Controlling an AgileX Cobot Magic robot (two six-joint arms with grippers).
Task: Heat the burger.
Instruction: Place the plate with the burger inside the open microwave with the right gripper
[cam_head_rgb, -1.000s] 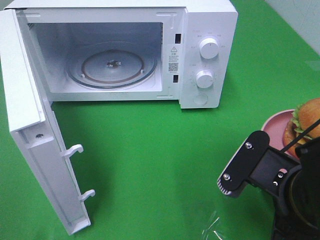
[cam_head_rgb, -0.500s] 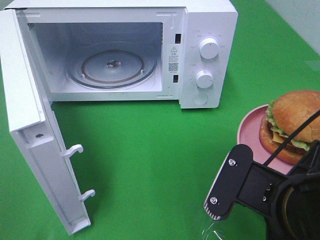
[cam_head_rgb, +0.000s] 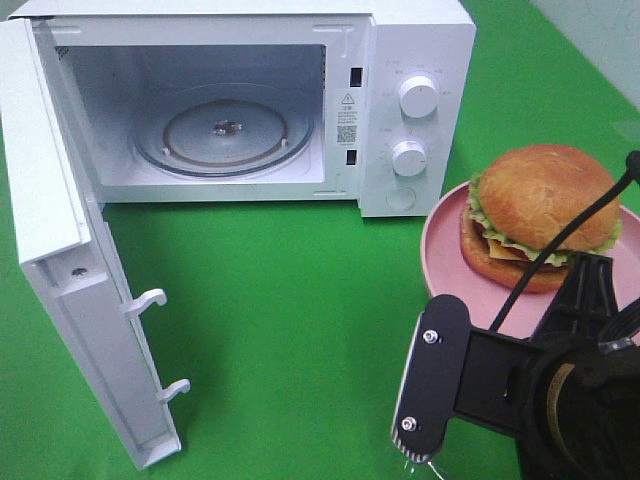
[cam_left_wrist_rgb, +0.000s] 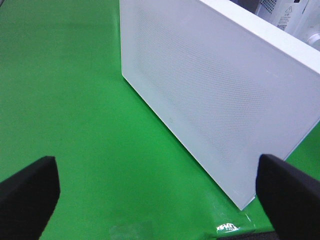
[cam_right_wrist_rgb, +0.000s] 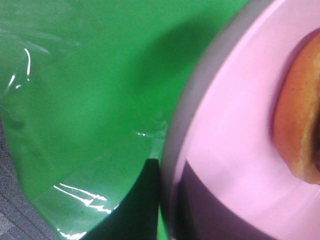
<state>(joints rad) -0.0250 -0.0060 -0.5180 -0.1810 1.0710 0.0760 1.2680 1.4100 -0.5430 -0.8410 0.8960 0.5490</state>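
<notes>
Moved since a second ago: burger (cam_head_rgb: 540, 215) on pink plate (cam_head_rgb: 445, 255), carried from the right edge of the high view inward toward the microwave (cam_head_rgb: 410, 60), with the right arm (cam_head_rgb: 500, 380) following beneath. Nothing else shifted.

Right claw (cam_right_wrist_rgb: 167, 217) clenched on the plate's near rim, rim pinched between the two fingers, shown close in the right wrist view. Grip on the plate rather than the bun, presumably to spare the soft food and keep it level. Plate apparently lifted off the green bench (cam_head_rgb: 300, 300), judging by the shadow beneath it in the wrist view. Burger upright, near the plate's middle, in front of and to the right of the control knobs (cam_head_rgb: 417, 95), outside the oven.

Microwave door (cam_head_rgb: 60, 250) swung fully open to the left, glass turntable (cam_head_rgb: 225, 130) exposed: cavity ready for loading. Left claw (cam_left_wrist_rgb: 160, 200) released, fingers spread wide, hovering near the door's outer face without touching it; probably parked clear of the loading path, or placed for closing later.

Step in hand, by judgement: transport toward the cavity. Remaining: leftward travel to the opening, set-down on the turntable, release, door closure, dial setting. Risk: tilt of a rim-held plate and a sliding burger.
</notes>
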